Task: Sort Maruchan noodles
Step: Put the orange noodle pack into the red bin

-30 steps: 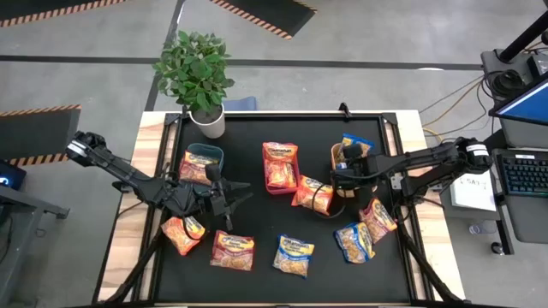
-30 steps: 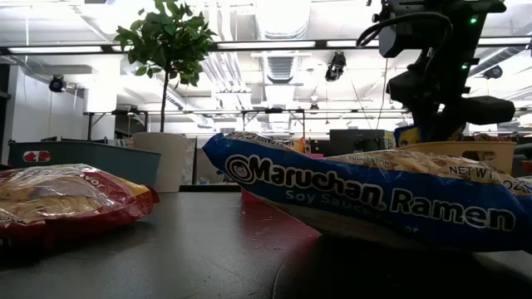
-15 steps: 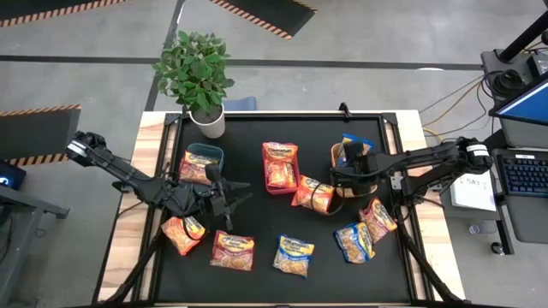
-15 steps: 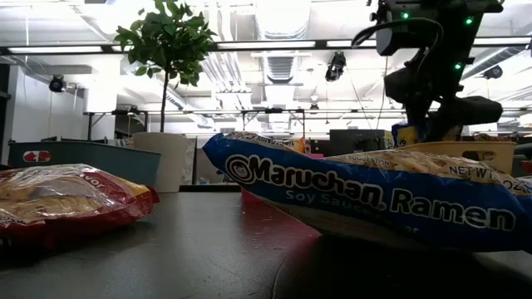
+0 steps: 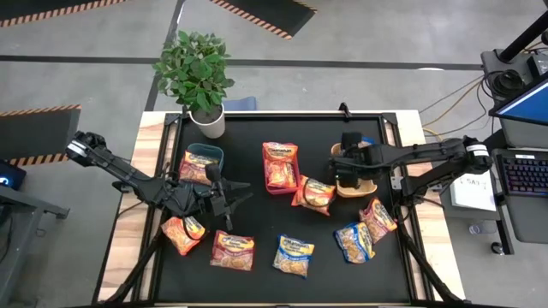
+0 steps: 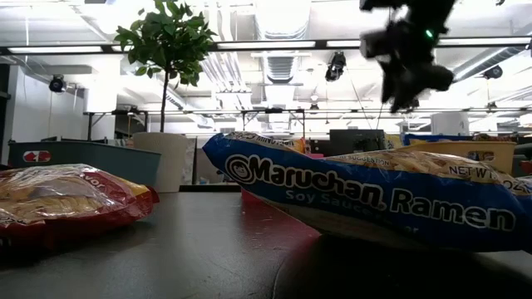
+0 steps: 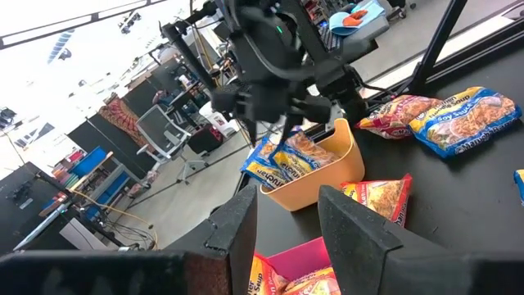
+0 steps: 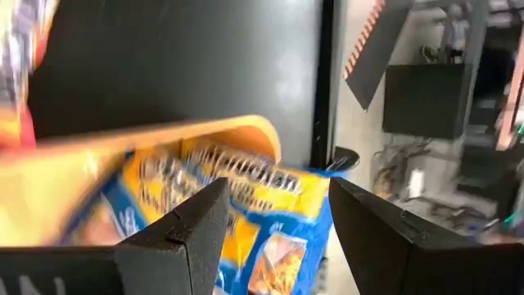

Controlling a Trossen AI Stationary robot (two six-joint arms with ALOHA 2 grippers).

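My right gripper (image 5: 346, 168) is open and empty above the tan bin (image 5: 370, 183). A blue-and-yellow packet (image 8: 246, 205) lies in that bin and leans over its rim; it also shows in the left wrist view (image 7: 286, 160). My left gripper (image 5: 242, 198) is open and empty over the table's left middle. The teal bin (image 5: 208, 151) holds a red-pink packet (image 5: 193, 167), and the red bin (image 5: 281, 183) holds an orange packet (image 5: 280, 162). Several more packets lie flat on the black table: orange ones (image 5: 312, 195), (image 5: 233, 250), blue ones (image 5: 294, 255), (image 5: 354, 241) and a red-pink one (image 5: 378, 218).
A potted plant (image 5: 199, 77) stands at the table's far left corner. The three bins stand in a row across the table's middle. An orange packet (image 5: 182, 233) lies near the left edge. In the low view a blue packet (image 6: 366, 199) fills the foreground.
My right gripper has gone up from the tan bin and a little toward the far edge. The blue-and-yellow packet has stayed in the bin.
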